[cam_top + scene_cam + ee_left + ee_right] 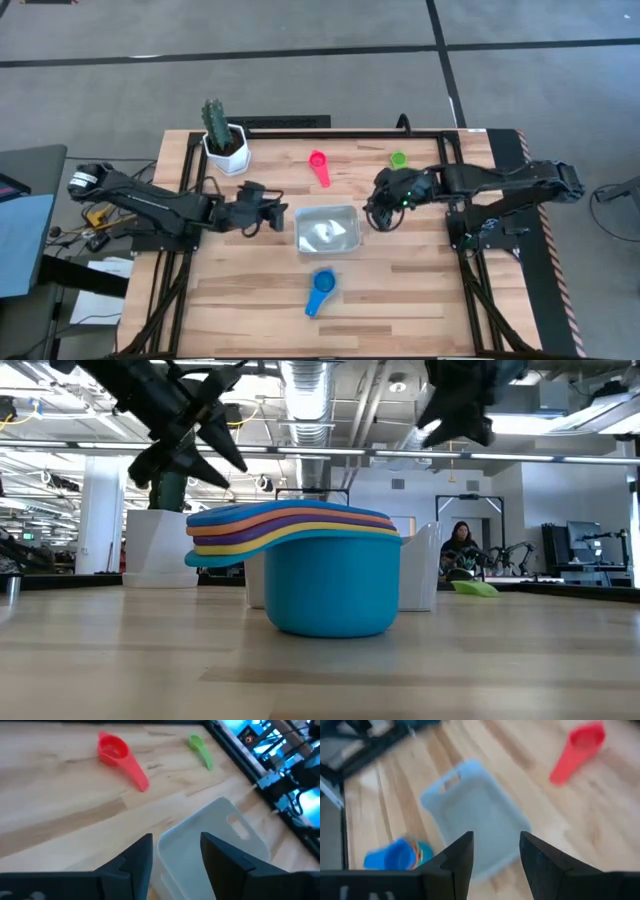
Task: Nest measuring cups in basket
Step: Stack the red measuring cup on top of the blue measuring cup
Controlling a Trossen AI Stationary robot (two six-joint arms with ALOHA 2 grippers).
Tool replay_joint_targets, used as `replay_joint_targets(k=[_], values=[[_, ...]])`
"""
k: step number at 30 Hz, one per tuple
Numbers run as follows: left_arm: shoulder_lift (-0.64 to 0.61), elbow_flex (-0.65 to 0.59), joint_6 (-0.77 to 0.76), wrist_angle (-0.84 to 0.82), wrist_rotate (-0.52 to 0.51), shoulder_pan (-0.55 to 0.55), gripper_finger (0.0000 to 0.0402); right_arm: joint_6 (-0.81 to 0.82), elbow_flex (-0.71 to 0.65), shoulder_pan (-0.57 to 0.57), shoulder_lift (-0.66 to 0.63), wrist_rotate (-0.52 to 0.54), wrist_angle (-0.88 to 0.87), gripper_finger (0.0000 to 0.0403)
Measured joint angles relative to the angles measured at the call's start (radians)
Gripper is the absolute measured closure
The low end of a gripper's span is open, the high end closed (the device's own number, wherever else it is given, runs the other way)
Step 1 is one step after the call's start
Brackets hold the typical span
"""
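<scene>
The clear basket (327, 230) lies flat in the middle of the table, with nothing showing inside it. A nested stack of cups (320, 292) stands nearer the table's near edge, blue on top; the low view shows this stack (325, 575) as a teal bowl with yellow, purple, orange and blue handles layered above. The pink cup (320, 167) and the green cup (398, 160) lie apart beyond the basket. My left gripper (275, 212) is open by the basket's left end, and my right gripper (378, 215) is open by its right end. Both hover above the table.
A white pot with a cactus (225, 140) stands at the far left of the table. Bare wood lies around the stack, left and right of it. A black frame rail (340, 133) runs along the far edge. A person (462, 545) sits in the room behind.
</scene>
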Motion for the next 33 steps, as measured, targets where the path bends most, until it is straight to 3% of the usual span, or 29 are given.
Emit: replay_joint_targets(k=[7,11,14,18,24,33], values=[[0.008,-0.002,0.044,0.027,0.039,0.101,0.0244,-0.125,0.006,-0.124,0.034,-0.055,0.204,0.0241],[0.007,-0.002,0.102,0.026,0.016,0.201,0.0244,-0.143,0.012,-0.242,0.092,-0.072,0.232,0.0265],[0.022,-0.001,0.207,0.077,0.017,0.294,0.0244,-0.14,0.02,-0.361,0.163,-0.15,0.203,0.0283],[0.064,-0.001,0.337,0.204,0.137,0.421,0.0244,-0.105,0.023,-0.502,0.244,-0.277,0.222,0.0293],[0.163,-0.001,0.439,0.441,0.319,0.525,0.0246,-0.088,0.052,-0.626,0.37,-0.377,0.238,0.0287],[0.262,0.041,0.438,0.477,0.471,0.573,0.0262,-0.201,0.192,-0.672,0.542,-0.403,0.149,0.0259]])
